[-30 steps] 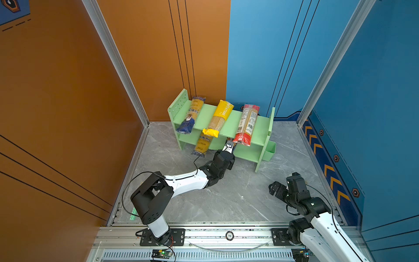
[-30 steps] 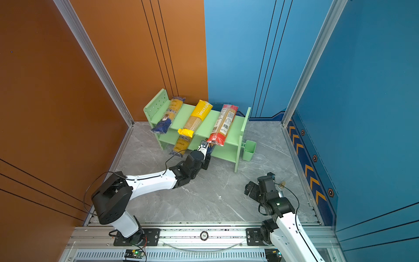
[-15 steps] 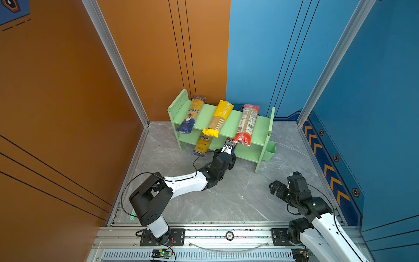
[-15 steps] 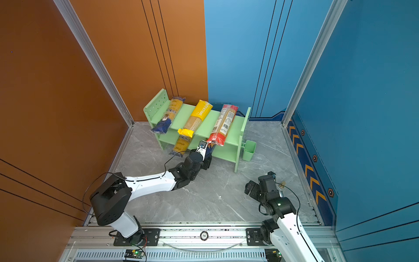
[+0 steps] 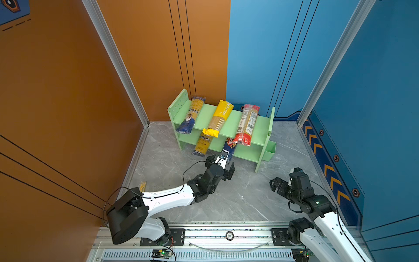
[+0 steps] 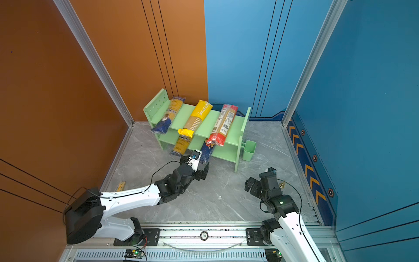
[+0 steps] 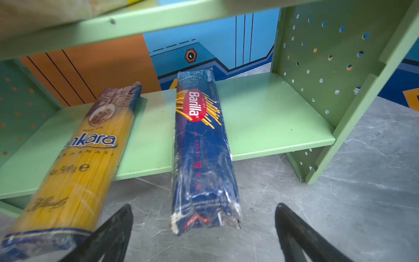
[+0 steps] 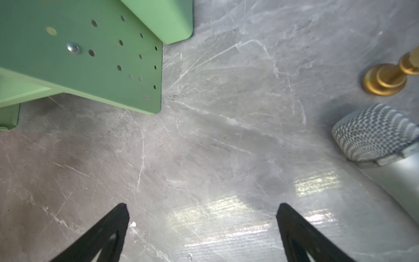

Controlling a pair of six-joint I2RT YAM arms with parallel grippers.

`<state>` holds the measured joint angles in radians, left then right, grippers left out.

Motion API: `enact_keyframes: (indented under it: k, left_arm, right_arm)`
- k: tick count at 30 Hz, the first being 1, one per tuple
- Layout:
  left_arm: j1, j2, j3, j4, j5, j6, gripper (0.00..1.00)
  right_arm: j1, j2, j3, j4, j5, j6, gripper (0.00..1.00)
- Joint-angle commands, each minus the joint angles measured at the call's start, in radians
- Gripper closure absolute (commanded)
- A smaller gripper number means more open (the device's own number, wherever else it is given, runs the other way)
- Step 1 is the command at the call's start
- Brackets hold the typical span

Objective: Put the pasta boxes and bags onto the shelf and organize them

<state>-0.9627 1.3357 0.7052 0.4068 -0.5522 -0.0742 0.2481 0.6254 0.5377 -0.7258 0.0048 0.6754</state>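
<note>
Gaping wide, left end effector point(image 7: 204, 206) grips nothing, straddling but not touching the near end of the Barilla pack point(image 7: 201, 147). That crinkly dark-blue pack lies on the lower tier of the shelf point(image 7: 272, 118), long axis front-to-back, near end overhanging the front edge. Right end effector point(image 8: 203, 205) spreads wide above the marbled grey bench point(image 8: 204, 136).

Both top views look steeply down from high above the base rail point(image 5: 204, 236), sharing the whole floor point(image 5: 238, 199) and the green shelf point(image 5: 232, 123), while the left wrist view sits low and close before its lower tier and the right wrist view faces down at the floor beside its end panel
</note>
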Motion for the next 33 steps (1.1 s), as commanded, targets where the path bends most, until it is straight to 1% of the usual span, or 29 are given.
enact_keyframes:
  k: [1, 4, 9, 14, 17, 19, 23, 26, 28, 31, 33]
  left_arm:
    - [0.015, -0.097, -0.035, -0.062, 0.009, 0.027, 0.02]
    - [0.045, -0.191, -0.068, -0.118, 0.000, 0.036, 0.02]
    - [0.136, -0.346, -0.126, -0.200, 0.018, 0.046, 0.02]
    - [0.229, -0.486, -0.196, -0.235, 0.064, 0.149, 0.02]
    - [0.305, -0.566, -0.248, -0.218, 0.075, 0.185, 0.02]
    - [0.384, -0.607, -0.286, -0.184, 0.112, 0.192, 0.02]
    - [0.542, -0.608, -0.352, -0.086, 0.211, 0.206, 0.02]
    - [0.650, -0.555, -0.383, -0.018, 0.284, 0.218, 0.02]
    - [0.715, -0.505, -0.411, 0.059, 0.327, 0.212, 0.02]
    - [0.789, -0.422, -0.466, 0.217, 0.358, 0.168, 0.02]
    - [0.812, -0.365, -0.490, 0.299, 0.356, 0.146, 0.02]
  right_arm:
    - [-0.006, 0.029, 0.049, -0.004, 0.033, -0.054, 0.00]
    - [-0.008, 0.066, 0.070, 0.026, 0.040, -0.073, 0.00]
    - [-0.010, 0.146, 0.119, 0.062, 0.046, -0.101, 0.00]
    - [-0.014, 0.201, 0.159, 0.103, 0.068, -0.145, 0.00]
    - [-0.025, 0.237, 0.184, 0.134, 0.086, -0.181, 0.00]
    - [-0.034, 0.266, 0.201, 0.160, 0.093, -0.206, 0.00]
    - [-0.058, 0.329, 0.226, 0.224, 0.093, -0.265, 0.00]
    - [-0.072, 0.368, 0.233, 0.276, 0.106, -0.312, 0.00]
    - [-0.084, 0.387, 0.223, 0.327, 0.123, -0.345, 0.00]
    - [-0.100, 0.402, 0.185, 0.432, 0.150, -0.404, 0.00]
    - [-0.118, 0.407, 0.152, 0.513, 0.151, -0.440, 0.00]
